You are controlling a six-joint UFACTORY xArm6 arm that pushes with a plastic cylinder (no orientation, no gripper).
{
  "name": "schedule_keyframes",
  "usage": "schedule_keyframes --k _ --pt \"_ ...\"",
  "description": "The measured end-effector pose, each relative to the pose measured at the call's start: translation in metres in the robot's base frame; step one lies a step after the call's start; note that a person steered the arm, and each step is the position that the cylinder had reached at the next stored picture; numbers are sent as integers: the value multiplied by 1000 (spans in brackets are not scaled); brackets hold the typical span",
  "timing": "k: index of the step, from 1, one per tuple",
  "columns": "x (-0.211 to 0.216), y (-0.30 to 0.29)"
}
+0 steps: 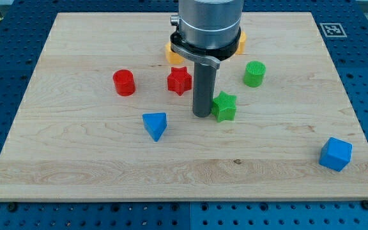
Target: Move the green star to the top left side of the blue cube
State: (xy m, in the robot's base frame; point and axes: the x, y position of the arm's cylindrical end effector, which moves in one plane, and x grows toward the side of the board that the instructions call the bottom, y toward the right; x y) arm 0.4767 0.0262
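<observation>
Pushing from the left, with the star's next slide hard to predict.

You have my tip set down touching, or all but touching, the left side of the green star, which lies near the middle of the board; the blue cube sits well apart, by the view's bottom right corner. There are no jaws here, only a bare rod, so nothing is gripped and the star is free to turn. Watch for this: a star's points catch unevenly, so an off-centre push would likely spin it or let it slip past the rod. Steer too low and it could strike the cube and shift your reference. The green cylinder lies up and to the right, the red star just left of the rod.
</observation>
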Motion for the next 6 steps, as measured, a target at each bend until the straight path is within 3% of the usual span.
schedule_keyframes --k 3,5,6 --pt "0 62" --pt "-19 59" --pt "-18 99"
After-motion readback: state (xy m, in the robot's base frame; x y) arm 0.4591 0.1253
